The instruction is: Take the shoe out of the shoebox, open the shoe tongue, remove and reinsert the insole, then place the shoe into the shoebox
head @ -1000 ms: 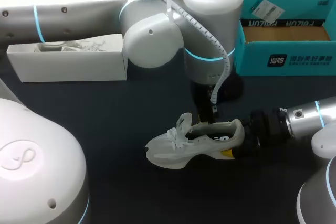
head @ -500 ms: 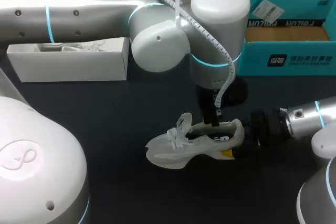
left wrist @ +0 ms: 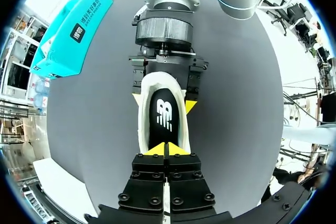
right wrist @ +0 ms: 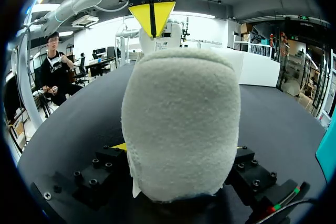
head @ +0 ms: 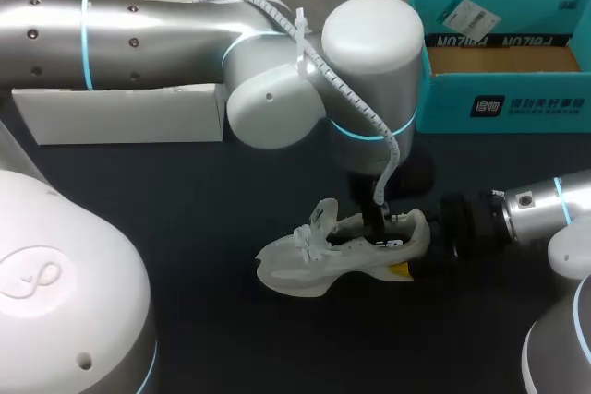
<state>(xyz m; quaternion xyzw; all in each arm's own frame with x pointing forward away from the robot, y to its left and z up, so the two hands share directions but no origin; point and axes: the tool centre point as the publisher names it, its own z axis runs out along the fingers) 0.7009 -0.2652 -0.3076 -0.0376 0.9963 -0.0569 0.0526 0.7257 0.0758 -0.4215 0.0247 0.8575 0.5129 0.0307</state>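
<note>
The white shoe [head: 323,256] lies on the dark table, toe to the left, tongue and laces raised. My right gripper [head: 406,251] comes in from the right and is shut on the heel [right wrist: 181,129], one yellow-tipped finger [left wrist: 190,106] on each side. My left gripper [head: 377,221] points straight down at the shoe's opening. Its yellow tips [left wrist: 167,149] are pressed together with nothing between them, just above the black insole [left wrist: 164,119] inside the shoe. From the right wrist, the left gripper [right wrist: 152,11] hangs above the heel collar.
The open teal shoebox [head: 503,108] stands at the back right. A white box [head: 120,117] sits at the back left, partly under my left arm. Bare dark table lies in front of the shoe.
My left gripper has come down toward the shoe's opening, still shut. The right gripper and the shoe have stayed where they were.
</note>
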